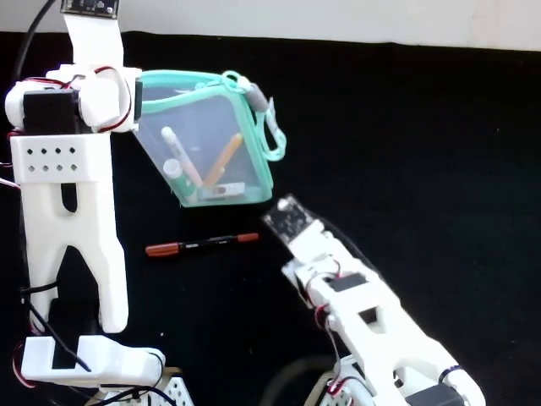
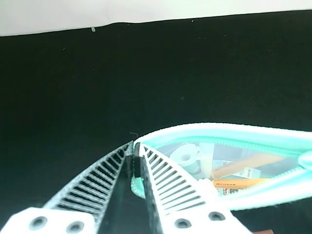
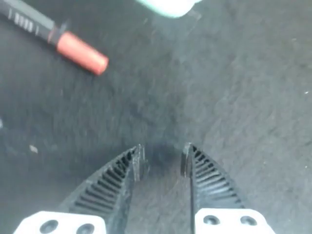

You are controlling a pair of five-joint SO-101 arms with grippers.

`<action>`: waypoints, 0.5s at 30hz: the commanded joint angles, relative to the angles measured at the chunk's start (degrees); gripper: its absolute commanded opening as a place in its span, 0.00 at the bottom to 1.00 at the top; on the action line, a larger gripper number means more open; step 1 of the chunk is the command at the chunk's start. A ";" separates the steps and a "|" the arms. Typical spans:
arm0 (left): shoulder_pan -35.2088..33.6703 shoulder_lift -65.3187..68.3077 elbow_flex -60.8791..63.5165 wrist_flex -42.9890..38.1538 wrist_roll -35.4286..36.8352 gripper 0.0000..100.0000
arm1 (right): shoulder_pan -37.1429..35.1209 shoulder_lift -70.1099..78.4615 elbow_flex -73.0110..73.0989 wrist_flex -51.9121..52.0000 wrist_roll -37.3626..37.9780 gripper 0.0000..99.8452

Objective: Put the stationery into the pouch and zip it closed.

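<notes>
1. The table (image 1: 439, 127) carries a black cloth, which ends at a white wall beyond the pouch (image 1: 182, 80).
2. A pen (image 1: 201, 245) with a black barrel and red-orange ends lies flat on the cloth, just beside the pouch's lower edge and roughly parallel to it.
3. Whether the pouch's bottom touches the cloth cannot be told.

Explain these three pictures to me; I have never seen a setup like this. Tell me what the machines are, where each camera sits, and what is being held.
These are two small white robot arms at a black table. One picture looks down from above. The other two come from cameras on each arm's wrist. The left claw is shut on the rim of a clear, mint-edged pouch, which is unzipped and has pens inside. The right claw is open and empty, above the table near a red-capped marker that lies outside the pouch.
</notes>
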 commanded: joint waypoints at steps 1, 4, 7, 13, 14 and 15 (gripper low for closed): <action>0.22 5.85 2.15 0.88 0.53 0.01 | -0.84 -1.36 -6.29 2.42 -3.60 0.14; 0.22 5.85 2.15 0.88 0.53 0.01 | -3.82 -1.36 -8.48 2.24 -0.62 0.14; 0.22 5.85 2.15 0.88 0.53 0.01 | -9.10 -1.36 -9.01 3.56 6.86 0.14; -0.22 5.85 2.15 0.79 0.44 0.01 | -16.57 -0.75 -9.98 4.79 12.92 0.14; -0.57 5.85 2.15 0.79 0.44 0.01 | -17.19 -0.57 -10.68 4.44 13.01 0.14; -0.92 5.85 2.15 0.79 0.44 0.01 | -17.89 -0.48 -11.30 4.44 13.19 0.14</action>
